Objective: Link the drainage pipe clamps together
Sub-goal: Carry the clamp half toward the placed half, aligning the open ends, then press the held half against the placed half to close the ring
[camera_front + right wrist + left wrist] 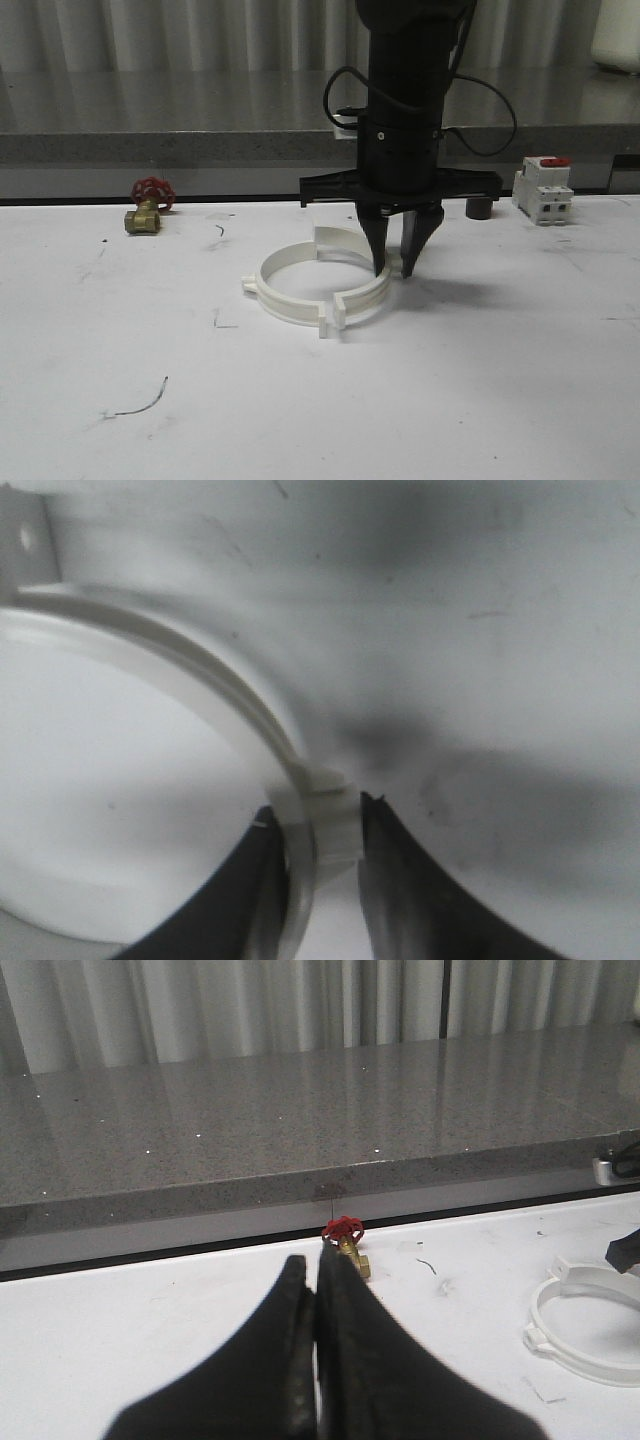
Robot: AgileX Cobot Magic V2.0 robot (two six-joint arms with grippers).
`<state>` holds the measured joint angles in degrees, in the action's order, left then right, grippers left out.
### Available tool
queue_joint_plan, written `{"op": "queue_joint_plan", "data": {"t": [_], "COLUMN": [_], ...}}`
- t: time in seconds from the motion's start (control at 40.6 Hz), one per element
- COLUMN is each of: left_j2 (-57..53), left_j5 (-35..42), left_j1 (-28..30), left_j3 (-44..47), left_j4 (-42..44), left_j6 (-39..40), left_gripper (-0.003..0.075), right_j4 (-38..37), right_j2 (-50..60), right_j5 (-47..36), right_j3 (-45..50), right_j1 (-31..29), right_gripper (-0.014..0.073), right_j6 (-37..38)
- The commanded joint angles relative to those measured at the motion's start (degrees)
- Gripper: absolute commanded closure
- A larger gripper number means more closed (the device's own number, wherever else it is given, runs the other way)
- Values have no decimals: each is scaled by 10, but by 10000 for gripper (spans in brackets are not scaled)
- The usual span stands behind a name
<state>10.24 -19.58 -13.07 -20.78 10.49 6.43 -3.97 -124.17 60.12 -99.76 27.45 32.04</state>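
Two white drainage pipe clamps lie on the white table as a wide ring: the left half (290, 300) and the right half (340, 240). Their end tabs meet at the front (332, 315), with a thin gap between them. My right gripper (394, 265) points straight down over the ring's right side. In the right wrist view its fingertips (320, 810) pinch the band (200, 670) at a side nub (330, 825), one finger inside the ring and one outside. My left gripper (316, 1260) is shut on nothing, away to the left of the ring (590, 1350).
A brass valve with a red handwheel (148, 207) (345, 1240) sits at the back left of the table. At the back right stand a white breaker with a red top (543, 188) and a small dark cylinder (479, 207). A grey ledge (150, 130) runs behind.
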Motion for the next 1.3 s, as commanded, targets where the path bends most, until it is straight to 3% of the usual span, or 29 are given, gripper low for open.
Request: {"op": "queue_joint_plan", "data": {"t": [0.0, 1.28], "left_j2": [5, 5], "left_j5": [45, 45], "left_j1": [1, 1], "left_j3": [-16, -16], "left_j4": [2, 2], "left_j6": [0, 0], "left_gripper": [741, 741], "right_j4": [-19, -15], "right_j2": [31, 15], "right_j5": [7, -14], "right_j3": [-18, -18], "right_j1": [-2, -3], "right_gripper": [485, 485], "right_j6": [9, 39]}}
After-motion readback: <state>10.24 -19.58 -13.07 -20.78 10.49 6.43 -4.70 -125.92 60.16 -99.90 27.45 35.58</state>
